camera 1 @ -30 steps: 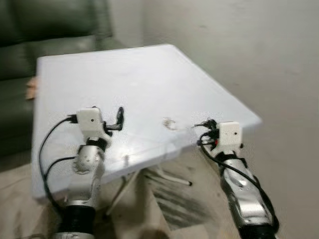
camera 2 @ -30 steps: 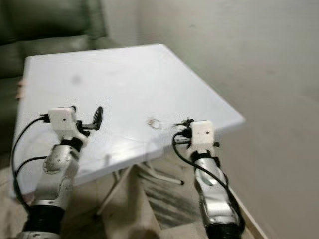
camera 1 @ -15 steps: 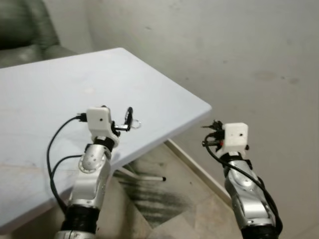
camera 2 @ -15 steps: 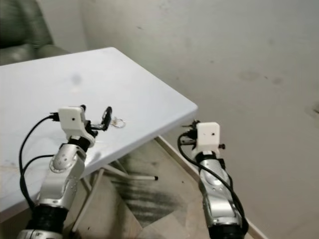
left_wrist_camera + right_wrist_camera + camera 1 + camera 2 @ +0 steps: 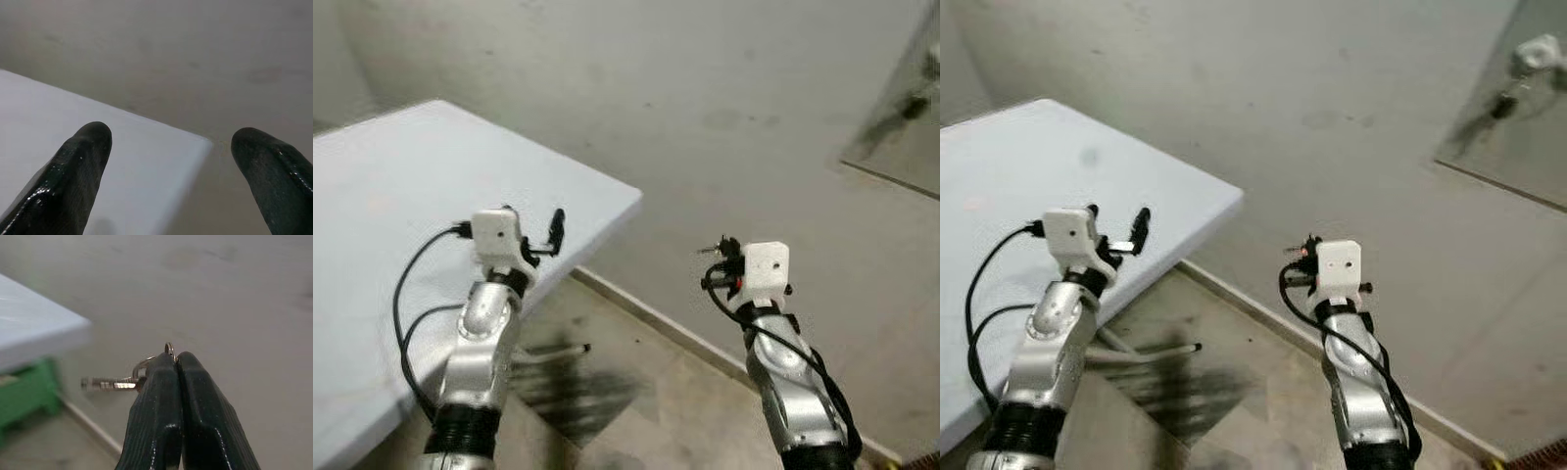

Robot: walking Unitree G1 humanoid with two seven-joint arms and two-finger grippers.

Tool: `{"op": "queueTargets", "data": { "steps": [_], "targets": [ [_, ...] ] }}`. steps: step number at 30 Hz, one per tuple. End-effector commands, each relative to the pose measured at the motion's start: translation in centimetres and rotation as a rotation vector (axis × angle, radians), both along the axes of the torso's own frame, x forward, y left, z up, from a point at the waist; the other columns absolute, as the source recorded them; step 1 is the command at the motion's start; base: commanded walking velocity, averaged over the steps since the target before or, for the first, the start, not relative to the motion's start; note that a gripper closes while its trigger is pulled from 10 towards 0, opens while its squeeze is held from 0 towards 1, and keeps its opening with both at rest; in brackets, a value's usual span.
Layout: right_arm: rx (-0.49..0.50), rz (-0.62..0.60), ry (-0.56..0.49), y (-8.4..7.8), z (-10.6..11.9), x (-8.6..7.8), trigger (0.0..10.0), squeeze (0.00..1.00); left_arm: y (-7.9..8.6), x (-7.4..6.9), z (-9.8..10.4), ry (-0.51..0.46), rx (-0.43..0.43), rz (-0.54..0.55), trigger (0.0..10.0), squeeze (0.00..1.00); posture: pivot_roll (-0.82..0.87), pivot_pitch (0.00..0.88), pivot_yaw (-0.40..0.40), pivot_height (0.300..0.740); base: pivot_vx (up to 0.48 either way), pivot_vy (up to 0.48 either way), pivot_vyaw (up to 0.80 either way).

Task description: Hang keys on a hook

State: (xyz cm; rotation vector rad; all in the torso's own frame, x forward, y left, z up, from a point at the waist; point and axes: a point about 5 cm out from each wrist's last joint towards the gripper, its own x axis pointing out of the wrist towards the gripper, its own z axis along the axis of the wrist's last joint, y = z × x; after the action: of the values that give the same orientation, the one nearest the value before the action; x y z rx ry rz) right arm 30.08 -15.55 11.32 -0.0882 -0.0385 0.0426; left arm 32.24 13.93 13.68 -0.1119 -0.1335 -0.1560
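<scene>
My right gripper [image 5: 718, 257] is held up in front of the bare wall, shut on a small bunch of keys [image 5: 115, 383]. In the right wrist view a silver ring [image 5: 169, 349] sticks out above the pinched fingertips [image 5: 164, 369] and one key points sideways. My left gripper [image 5: 554, 227] hovers open over the corner of the white table [image 5: 382, 186], with nothing between its fingers [image 5: 88, 147]. High on the wall to the right, a small white hook-like fitting [image 5: 1535, 51] sits on a grey panel.
The white table's corner [image 5: 631, 196] juts toward the wall, and one of its legs [image 5: 553, 351] rests on the floor below. A pale skirting strip [image 5: 656, 318] runs along the foot of the grey wall [image 5: 705, 98]. Between my arms lies bare tiled floor [image 5: 636, 411].
The whole view has swung to the right: the table and sofa slid off to the left, and the wall and grey panel came in. Both arms keep their pose.
</scene>
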Motion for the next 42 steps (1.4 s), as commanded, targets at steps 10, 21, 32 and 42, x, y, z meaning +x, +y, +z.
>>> {"op": "queueTargets", "data": {
  "steps": [10,21,32,42],
  "targets": [
    [0.022,0.000,-0.020,0.51,0.50,0.07,10.0,0.00,0.65,0.02,0.30,-0.009,0.024,0.011,10.0,0.00,-0.03,0.000,-0.013,0.740,0.000,0.000,-0.76],
    [0.020,-0.007,-0.022,0.44,0.55,0.09,10.0,0.00,0.43,0.18,0.48,-0.018,0.033,-0.002,10.0,0.00,-0.03,0.000,-0.012,0.740,0.000,0.000,-0.76],
    [0.023,-0.021,-0.029,0.33,0.58,-0.04,10.0,0.00,0.04,0.14,0.47,-0.013,0.008,-0.027,10.0,0.00,-0.04,0.000,-0.011,0.740,0.000,0.000,-0.69],
    [0.068,-0.089,0.000,-0.13,0.21,-0.33,10.0,0.00,0.03,-0.06,-0.08,0.024,0.006,-0.023,10.0,0.00,-0.04,0.000,-0.006,0.740,0.000,0.000,0.00]
  ]
}}
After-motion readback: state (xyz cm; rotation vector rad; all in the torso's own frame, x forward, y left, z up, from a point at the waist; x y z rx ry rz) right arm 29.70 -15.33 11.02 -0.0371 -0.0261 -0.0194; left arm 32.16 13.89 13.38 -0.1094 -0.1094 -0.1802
